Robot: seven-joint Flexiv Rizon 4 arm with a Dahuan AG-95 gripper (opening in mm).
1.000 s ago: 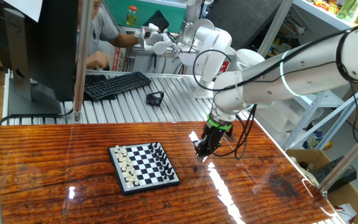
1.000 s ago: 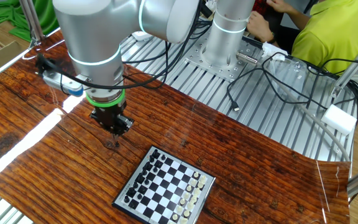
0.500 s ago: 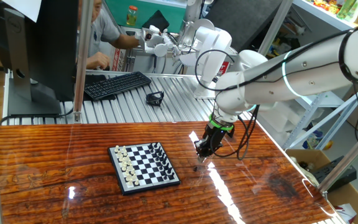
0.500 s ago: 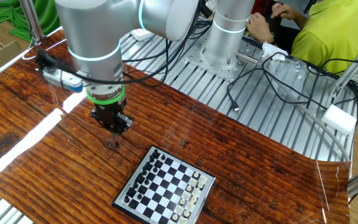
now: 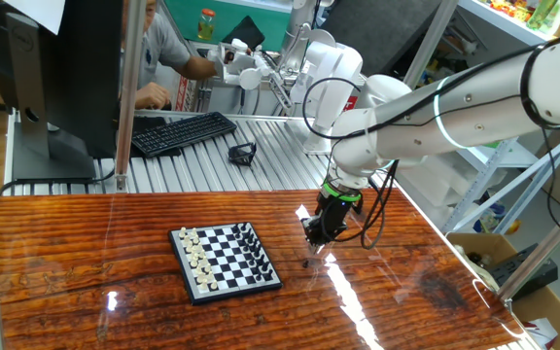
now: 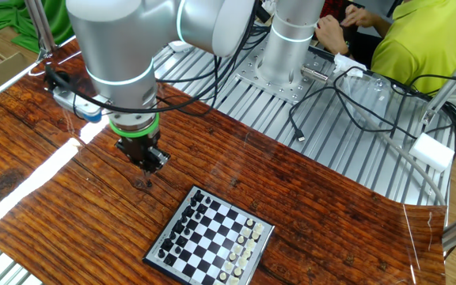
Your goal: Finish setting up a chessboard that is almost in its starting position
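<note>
Chessboard (image 5: 226, 257) lies flat on the wooden table (image 5: 86, 243), nearest the camera in one fixed view. White pieces line one edge, black pieces the opposite edge. Which squares are unfilled: too small to tell.

Just beyond the board's black-piece side, apart from it, a small dark speck (image 5: 306, 262) sits on the bare wood, probably the stray chess piece, though too small to confirm. Gripper (image 5: 316, 240) hangs directly above it, pointing straight down, jaws fully clenched, tips not visibly touching it. Nothing visibly held between the fingers.

Change over the last second: hand position essentially the same in both views; the only visible difference is a slight twist of the wrist and small shifts in the arm and cables. Speck and board unmoved.

Reading: the arm appears to be lining its fingers up over the stray piece. With the jaws clenched it cannot pick anything up; they need to part before descent. Task not advanced in this interval.

Farther back: black keyboard (image 5: 181, 132) on the metal bench, seated person (image 6: 414, 43) behind.
</note>
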